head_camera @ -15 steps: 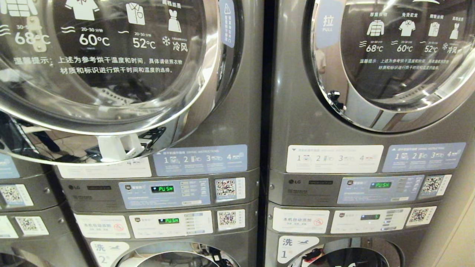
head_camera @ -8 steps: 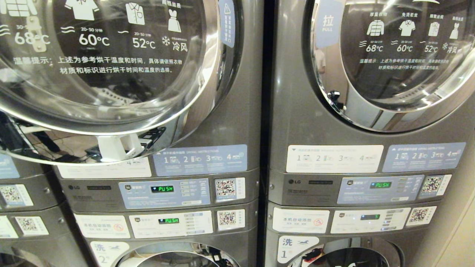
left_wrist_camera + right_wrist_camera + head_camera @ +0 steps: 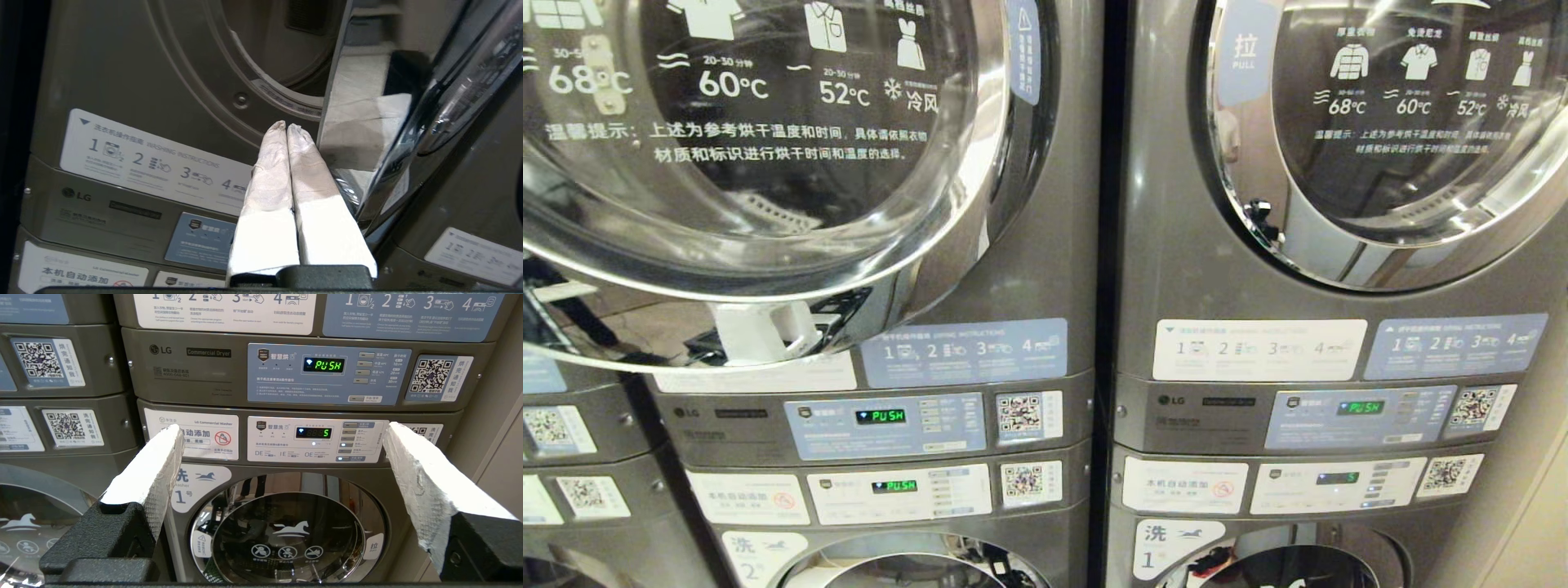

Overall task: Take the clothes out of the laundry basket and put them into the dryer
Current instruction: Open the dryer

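Grey dryer (image 3: 1045,245), chrome-rimmed glass door (image 3: 768,163) swung open.

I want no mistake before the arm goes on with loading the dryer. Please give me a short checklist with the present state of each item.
1. Dryer door open: ok, it stands swung out and the drum mouth shows.
2. Left tool empty: ok, shut on nothing, close by the door's edge.
3. Left tool clear of the door: cannot tell.
4. Right tool empty: ok, open, low before a washer.
5. Basket in sight: not ok, no view shows it.
6. Drum empty: cannot tell, only part shows.
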`<state>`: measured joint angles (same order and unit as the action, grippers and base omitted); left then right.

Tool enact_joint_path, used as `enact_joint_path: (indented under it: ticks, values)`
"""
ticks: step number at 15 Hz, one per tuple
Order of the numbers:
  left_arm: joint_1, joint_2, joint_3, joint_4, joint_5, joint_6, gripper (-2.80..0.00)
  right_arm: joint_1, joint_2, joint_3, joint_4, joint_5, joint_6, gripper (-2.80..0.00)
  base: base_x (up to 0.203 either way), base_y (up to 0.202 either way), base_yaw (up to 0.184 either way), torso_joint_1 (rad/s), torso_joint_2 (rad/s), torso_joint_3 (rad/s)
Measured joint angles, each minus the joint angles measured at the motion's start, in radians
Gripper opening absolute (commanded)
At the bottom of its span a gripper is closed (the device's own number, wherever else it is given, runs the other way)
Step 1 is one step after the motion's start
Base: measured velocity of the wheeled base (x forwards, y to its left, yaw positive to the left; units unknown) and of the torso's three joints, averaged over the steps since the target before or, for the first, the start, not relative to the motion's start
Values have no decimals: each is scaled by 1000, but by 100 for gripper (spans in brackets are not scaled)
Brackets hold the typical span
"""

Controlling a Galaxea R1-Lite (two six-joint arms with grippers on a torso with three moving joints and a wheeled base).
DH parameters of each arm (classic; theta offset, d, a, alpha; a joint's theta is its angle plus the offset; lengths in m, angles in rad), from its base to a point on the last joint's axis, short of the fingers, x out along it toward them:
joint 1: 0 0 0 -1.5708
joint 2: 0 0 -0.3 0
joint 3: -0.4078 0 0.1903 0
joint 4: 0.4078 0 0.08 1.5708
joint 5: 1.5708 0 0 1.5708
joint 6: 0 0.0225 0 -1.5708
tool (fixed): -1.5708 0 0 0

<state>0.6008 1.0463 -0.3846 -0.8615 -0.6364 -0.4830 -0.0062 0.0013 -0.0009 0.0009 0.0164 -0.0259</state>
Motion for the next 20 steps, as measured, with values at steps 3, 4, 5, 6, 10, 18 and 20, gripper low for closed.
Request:
enact_joint_path:
  ticks: [3,4,5,6,10,18,20]
  values:
    - [-21,-75,16,20,-8,-2,-280,0,0,0,0,0,0,0,0,0,0,0,0,0]
    - [-34,-98,16,25,-12,-1,-280,0,0,0,0,0,0,0,0,0,0,0,0,0]
    - [-55,-127,16,40,-14,-1,-280,0,0,0,0,0,0,0,0,0,0,0,0,0]
    - [-76,-162,14,66,-16,1,-280,0,0,0,0,0,0,0,0,0,0,0,0,0]
    - [-149,-371,-19,311,-26,5,-280,0,0,0,0,0,1,0,0,0,0,0,0,0]
    - [-210,-666,-116,710,-81,53,-280,0,0,0,0,0,0,0,0,0,0,0,0,0]
    - [-211,-681,-108,724,-124,83,-280,0,0,0,0,0,0,0,0,0,0,0,0,0]
